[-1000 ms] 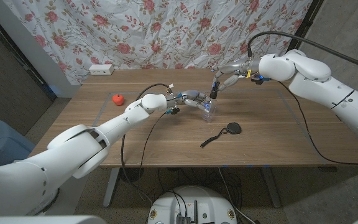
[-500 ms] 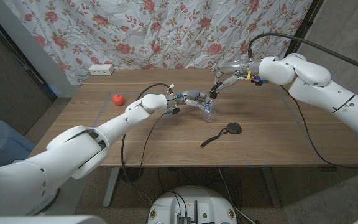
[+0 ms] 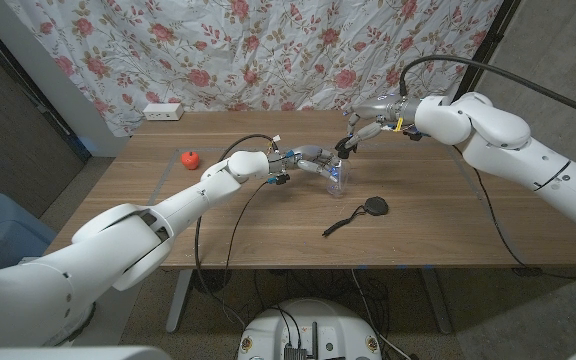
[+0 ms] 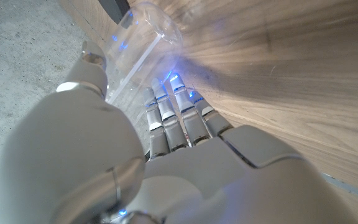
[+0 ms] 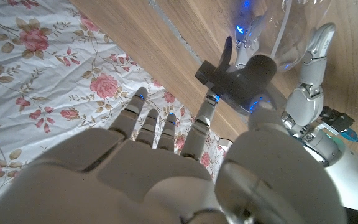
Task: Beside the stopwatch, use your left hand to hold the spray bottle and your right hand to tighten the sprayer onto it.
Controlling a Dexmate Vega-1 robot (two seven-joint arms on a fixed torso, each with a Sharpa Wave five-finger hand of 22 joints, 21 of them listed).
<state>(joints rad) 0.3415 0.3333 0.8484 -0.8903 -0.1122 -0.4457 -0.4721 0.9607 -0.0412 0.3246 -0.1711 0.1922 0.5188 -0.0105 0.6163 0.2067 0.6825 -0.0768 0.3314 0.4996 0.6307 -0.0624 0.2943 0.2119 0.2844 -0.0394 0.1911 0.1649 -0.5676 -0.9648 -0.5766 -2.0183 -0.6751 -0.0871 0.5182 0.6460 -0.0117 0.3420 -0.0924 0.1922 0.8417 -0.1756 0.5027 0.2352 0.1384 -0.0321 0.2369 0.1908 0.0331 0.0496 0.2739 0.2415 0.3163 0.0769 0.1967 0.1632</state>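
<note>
Spray bottle (image 3: pixel 337 178) gripped by left hand (image 3: pixel 308 160); right hand (image 5: pixel 185 168) pinches sprayer (image 5: pixel 244 78).

wall: floral curtain (image 3: pixel 268 50) | furniture: wooden table (image 3: pixel 438 215) | floor: grey (image 3: pixel 548 320)

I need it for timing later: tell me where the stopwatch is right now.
In the head view, the stopwatch lies on the wooden table right of centre, near the front of the spray bottle, its cord trailing toward the near edge.
</note>
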